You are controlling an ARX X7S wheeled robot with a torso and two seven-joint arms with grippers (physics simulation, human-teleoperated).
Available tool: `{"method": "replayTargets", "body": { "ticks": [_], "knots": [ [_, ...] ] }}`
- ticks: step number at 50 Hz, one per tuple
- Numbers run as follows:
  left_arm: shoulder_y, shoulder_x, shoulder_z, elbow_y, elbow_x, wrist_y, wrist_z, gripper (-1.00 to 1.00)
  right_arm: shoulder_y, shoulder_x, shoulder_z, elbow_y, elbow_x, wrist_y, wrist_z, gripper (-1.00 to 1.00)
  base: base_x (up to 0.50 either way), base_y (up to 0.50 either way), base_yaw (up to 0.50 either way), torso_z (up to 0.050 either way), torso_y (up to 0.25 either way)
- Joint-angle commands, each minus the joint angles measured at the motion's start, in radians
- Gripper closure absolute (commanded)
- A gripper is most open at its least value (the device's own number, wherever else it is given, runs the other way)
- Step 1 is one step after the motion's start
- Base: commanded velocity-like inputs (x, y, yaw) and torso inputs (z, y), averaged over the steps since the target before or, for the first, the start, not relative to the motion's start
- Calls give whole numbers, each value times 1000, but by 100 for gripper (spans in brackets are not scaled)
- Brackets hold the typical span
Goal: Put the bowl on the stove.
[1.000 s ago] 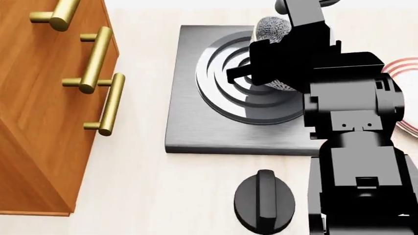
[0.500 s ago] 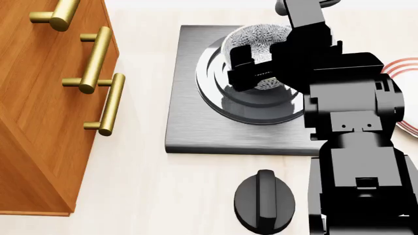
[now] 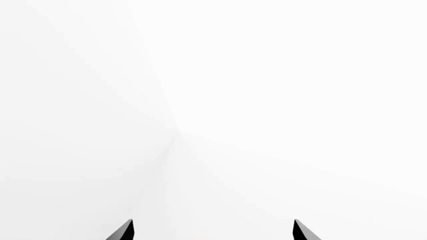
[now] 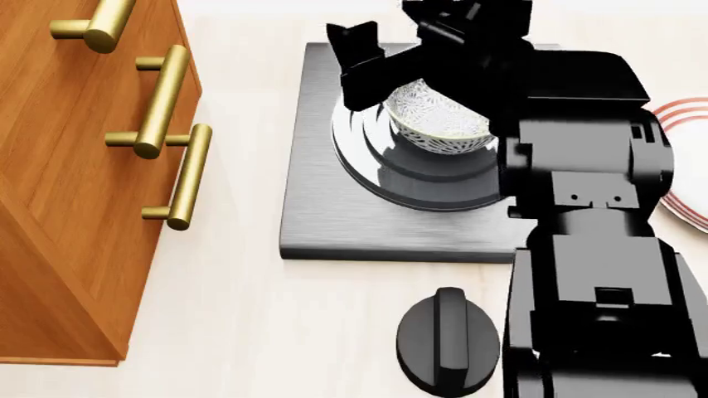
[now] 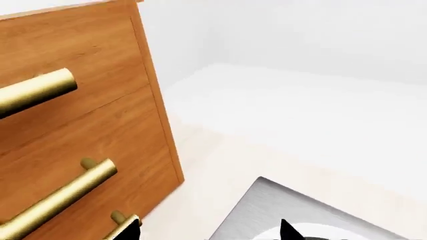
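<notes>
Pale cream table (image 4: 244,332) against plain white walls. The right gripper (image 4: 404,46) hangs over the far side of the stove (image 4: 332,224), fingers (image 4: 360,41) spread wide with nothing between them. In the right wrist view only the two dark fingertips poke in, apart, looking past the stove corner at the wooden cabinet (image 4: 66,207) with its brass handles (image 4: 182,178).

Just under and beside that gripper, the bowl (image 4: 437,124) sits upright on the dark ringed burner (image 4: 426,178), roughly over its middle, white inside facing up. Can't tell if a finger is touching the rim, since the arm covers part of it, but from here it looks clear.

So I'd call the job basically done; what's left is backing off cleanly. Best way, I think, is to lift straight up with the fingers kept wide, not swing sideways, or a fingertip could clip the rim and tip or slide the bowl on those raised rings.

Further out: a black knob (image 4: 448,340) on the near side of the stove, a red-ringed plate (image 4: 688,116) at the right edge. The left gripper (image 3: 212,231) shows two tips apart, facing blank white wall.
</notes>
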Motion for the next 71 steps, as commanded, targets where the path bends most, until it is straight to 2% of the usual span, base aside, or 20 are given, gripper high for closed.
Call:
{"method": "replayTargets", "body": {
  "ticks": [1, 11, 14, 17, 19, 20, 27, 34, 40, 46, 54, 71],
  "knots": [
    [5, 20, -17, -7, 26, 12, 14, -100, 25, 0, 83, 0, -21, -121, -52, -100, 0, 0, 0, 0, 0],
    [6, 20, -13, -4, 24, 12, 11, -100, -6, 64, 149, -4, 1, -215, -6, -100, 0, 0, 0, 0, 0],
    [8, 21, -9, 0, 23, 14, 11, -100, -194, 72, 167, -410, 26, 32, 4, -100, 0, 0, 0, 0, 0],
    [8, 19, -7, 3, 23, 11, 9, -100, -291, 74, 176, -689, 43, 161, 7, -100, 0, 0, 0, 0, 0],
    [8, 18, -7, 5, 22, 9, 8, -100, -323, 77, 180, -765, 47, 196, 14, -100, 0, 0, 0, 0, 0],
    [7, 17, -8, 7, 21, 8, 7, -100, -378, 80, 197, -893, 60, 247, 21, -100, 0, 0, 0, 0, 0],
    [2, 11, -15, 11, 17, 2, 2, -100, -549, 82, 287, -1289, 147, 422, 32, -100, 0, 0, 0, 0, 0],
    [-1, 7, -17, 13, 17, -3, -1, -100, -663, 123, 285, -1537, 160, 536, 31, -100, 0, 0, 0, 0, 0],
    [1, 8, -12, 13, 20, -3, -2, -100, -741, 171, 365, -1785, 229, 700, 12, -100, 0, 0, 0, 0, 0],
    [2, 8, -9, 16, 22, -3, -3, -100, -807, 199, 426, -1919, 318, 773, -61, -100, 0, 0, 0, 0, 0],
    [2, 5, -9, 18, 26, 1, -3, -100, -837, 99, 691, -2035, 485, 742, -120, -100, 0, 0, 0, 0, 0],
    [5, 4, -3, 22, 29, 5, -4, -100, -921, -6, 950, -2107, 623, 656, -121, -100, 0, 0, 0, 0, 0]
  ]
}}
